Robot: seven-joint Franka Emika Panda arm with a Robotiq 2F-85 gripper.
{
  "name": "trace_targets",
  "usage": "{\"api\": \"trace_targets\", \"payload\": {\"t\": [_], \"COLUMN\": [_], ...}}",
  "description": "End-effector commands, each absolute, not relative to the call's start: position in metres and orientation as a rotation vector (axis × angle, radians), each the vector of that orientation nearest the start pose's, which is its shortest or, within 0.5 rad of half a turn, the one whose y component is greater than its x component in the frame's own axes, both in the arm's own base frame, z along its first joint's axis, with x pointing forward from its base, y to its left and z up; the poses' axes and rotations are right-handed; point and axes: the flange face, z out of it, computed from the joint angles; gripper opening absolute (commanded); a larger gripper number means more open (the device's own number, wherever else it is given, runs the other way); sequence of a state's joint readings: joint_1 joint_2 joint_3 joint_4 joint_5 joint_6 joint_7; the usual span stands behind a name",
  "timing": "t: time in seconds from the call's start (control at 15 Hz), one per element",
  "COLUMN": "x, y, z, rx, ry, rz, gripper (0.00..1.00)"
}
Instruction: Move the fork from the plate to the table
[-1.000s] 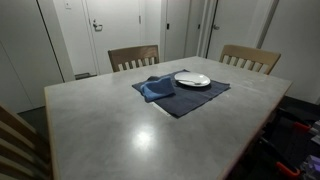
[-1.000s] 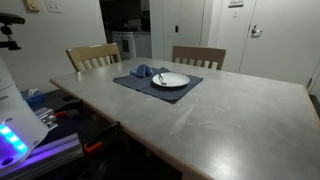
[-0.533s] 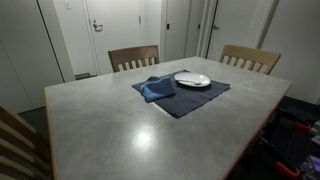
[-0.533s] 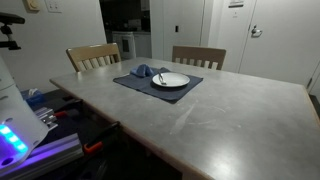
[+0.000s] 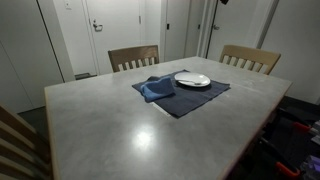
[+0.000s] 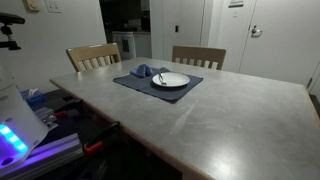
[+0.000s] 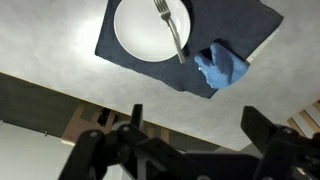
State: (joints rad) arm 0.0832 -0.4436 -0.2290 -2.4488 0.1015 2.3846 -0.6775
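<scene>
A silver fork (image 7: 172, 30) lies on a white plate (image 7: 125, 35), its handle reaching over the rim onto the dark blue placemat (image 7: 140, 68). A crumpled blue cloth (image 7: 222, 68) lies on the placemat beside the plate. In the wrist view my gripper (image 7: 193, 112) is open and empty, high above the table on the near side of the placemat. The plate (image 5: 192, 79) (image 6: 171, 80) and the cloth (image 5: 157, 88) (image 6: 143, 72) show in both exterior views. The fork (image 6: 160, 78) is a thin line in an exterior view.
The grey table (image 5: 130, 130) (image 6: 230, 115) is large. Two wooden chairs (image 5: 133, 57) (image 5: 250, 58) stand at its far side. Doors and walls are behind them. Equipment (image 6: 20, 130) sits beside the table edge.
</scene>
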Motion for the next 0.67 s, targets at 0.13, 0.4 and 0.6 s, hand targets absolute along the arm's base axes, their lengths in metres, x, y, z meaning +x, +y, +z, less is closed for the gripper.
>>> {"api": "trace_targets", "payload": {"t": [0.13, 0.4, 0.6], "x": [0.472, 0.493, 0.494], "y": [-0.07, -0.07, -0.071], "z": [0.473, 0.458, 0.461], "rx": [-2.969, -2.976, -2.977], "ry": [-0.835, -0.862, -0.862], "rz": [-0.692, -0.684, -0.694], "gripper": [1.0, 1.0, 1.0]}}
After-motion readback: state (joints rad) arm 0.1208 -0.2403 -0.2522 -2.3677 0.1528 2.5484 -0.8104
